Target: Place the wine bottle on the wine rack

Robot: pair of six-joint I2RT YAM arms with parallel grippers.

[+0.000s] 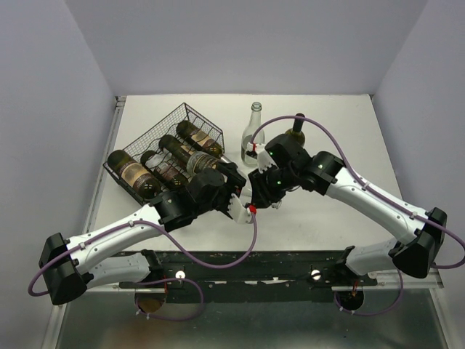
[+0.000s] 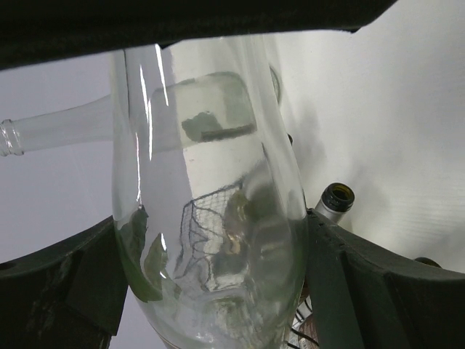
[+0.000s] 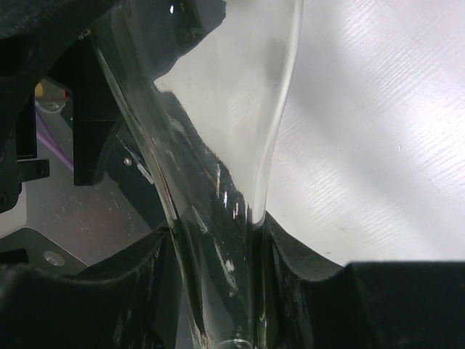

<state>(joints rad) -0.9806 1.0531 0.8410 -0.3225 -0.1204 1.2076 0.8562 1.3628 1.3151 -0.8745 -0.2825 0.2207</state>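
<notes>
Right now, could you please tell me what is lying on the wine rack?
Four dark bottles lie side by side on the wine rack. The left gripper covers its near right corner, so anything there cannot be seen.

I see a white bench (image 1: 327,218) with a soft shine on it. Three plain walls stand around it: a back wall (image 1: 247,43), a left wall (image 1: 43,145) and a right wall (image 1: 429,109), all pale grey-purple. A black rail (image 1: 247,263) runs along the bench's near edge. Below it is a grey surface (image 1: 254,327). The light is bright and even.
</notes>
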